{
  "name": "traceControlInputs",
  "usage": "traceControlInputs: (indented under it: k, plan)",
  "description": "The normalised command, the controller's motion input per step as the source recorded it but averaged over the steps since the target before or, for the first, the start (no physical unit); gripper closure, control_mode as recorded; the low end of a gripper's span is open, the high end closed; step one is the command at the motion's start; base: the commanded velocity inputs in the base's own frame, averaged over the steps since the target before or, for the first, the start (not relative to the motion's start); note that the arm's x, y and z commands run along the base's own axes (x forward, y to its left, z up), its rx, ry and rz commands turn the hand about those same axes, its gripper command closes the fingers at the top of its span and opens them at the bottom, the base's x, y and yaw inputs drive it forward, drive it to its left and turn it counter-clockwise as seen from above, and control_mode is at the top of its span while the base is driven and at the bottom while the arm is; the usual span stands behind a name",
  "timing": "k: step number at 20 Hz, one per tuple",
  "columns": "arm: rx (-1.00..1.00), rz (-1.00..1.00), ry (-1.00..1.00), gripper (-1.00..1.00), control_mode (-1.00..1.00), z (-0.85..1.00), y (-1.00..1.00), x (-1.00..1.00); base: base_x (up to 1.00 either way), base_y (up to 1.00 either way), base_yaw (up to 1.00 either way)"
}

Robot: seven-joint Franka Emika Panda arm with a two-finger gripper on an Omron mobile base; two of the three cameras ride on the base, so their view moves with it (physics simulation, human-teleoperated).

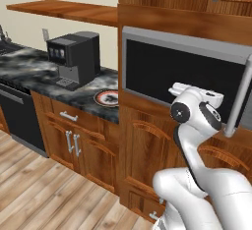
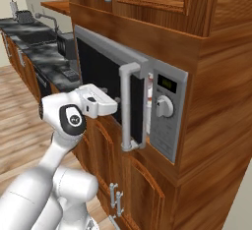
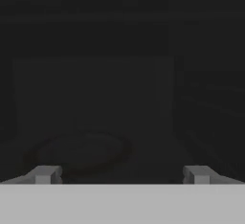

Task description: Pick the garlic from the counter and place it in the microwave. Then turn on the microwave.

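The two-finger pincer (image 3: 122, 174), jaws spread wide and holding nothing, faces the dark inside of the wide silver-framed, black-glass microwave (image 2: 167, 111), a faint round turntable (image 3: 79, 149) just ahead of it.

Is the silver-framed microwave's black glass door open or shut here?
Open: the silver-framed microwave's door stands out from the frame, handle forward.

Coffee machine (image 1: 75, 57) beside a red-rimmed plate (image 1: 107, 98) — wooden shelf (image 1: 64, 11) above
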Motion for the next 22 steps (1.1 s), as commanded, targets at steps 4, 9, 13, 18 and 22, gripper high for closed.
traceControlInputs:
  k: [4, 9, 13, 18, 22]
  plan:
    - [0.0, 0.0, 0.0, -1.0, -1.0, -0.02, -0.16, 0.24, 0.0, 0.0, 0.0]
    - [0.0, 0.0, 0.0, -1.0, -1.0, 0.0, -0.02, 0.18, 0.0, 0.0, 0.0]
    - [0.0, 0.0, 0.0, -1.0, -1.0, 0.0, 0.0, 0.06, 0.0, 0.0, 0.0]
    - [0.0, 0.0, 0.0, -1.0, -1.0, 0.0, 0.0, 0.03, 0.0, 0.0, 0.0]
    - [0.0, 0.0, 0.0, -1.0, -1.0, 0.01, 0.0, -0.06, 0.0, 0.0, 0.0]
